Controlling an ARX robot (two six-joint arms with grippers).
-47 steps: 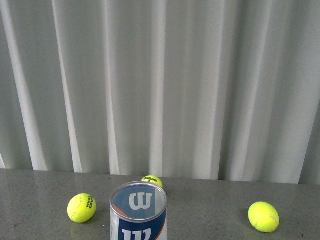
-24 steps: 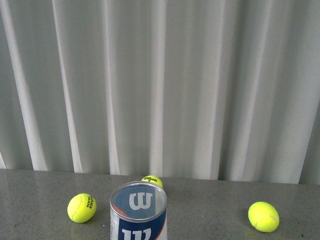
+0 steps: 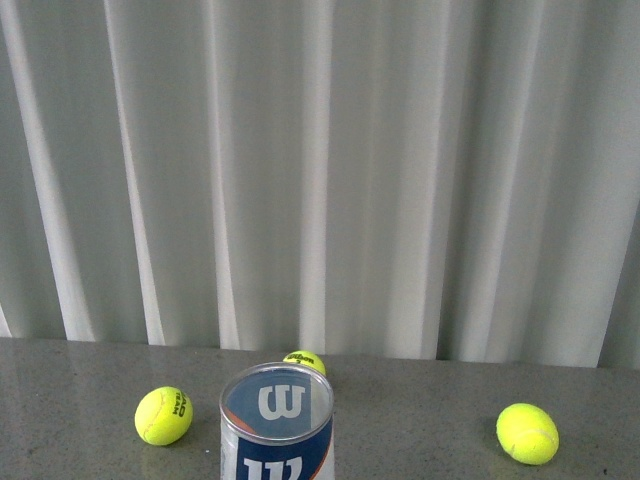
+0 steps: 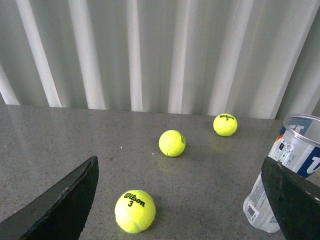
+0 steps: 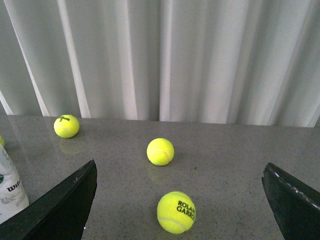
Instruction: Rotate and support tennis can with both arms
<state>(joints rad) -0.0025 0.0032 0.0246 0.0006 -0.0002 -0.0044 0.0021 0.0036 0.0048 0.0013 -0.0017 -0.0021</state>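
The tennis can (image 3: 277,430) stands upright at the bottom middle of the front view, silver rim up, its blue label with the white W facing me. Neither arm shows in that view. In the left wrist view my left gripper (image 4: 180,167) is open over a tennis ball on the table, and the tennis can (image 4: 292,142) stands just beyond one finger (image 4: 295,200), outside the jaws. My right gripper (image 5: 179,170) is open too, with nothing held. In the right wrist view the tennis can (image 5: 10,192) shows only as a sliver at the picture's edge, beyond one finger (image 5: 65,207).
Yellow tennis balls lie loose on the grey table (image 3: 420,400): one left of the can (image 3: 163,415), one behind it (image 3: 304,361), one to the right (image 3: 527,433). A Wilson ball (image 4: 135,211) lies between the left fingers, a Roland Garros ball (image 5: 176,212) between the right ones. White curtain (image 3: 320,170) behind.
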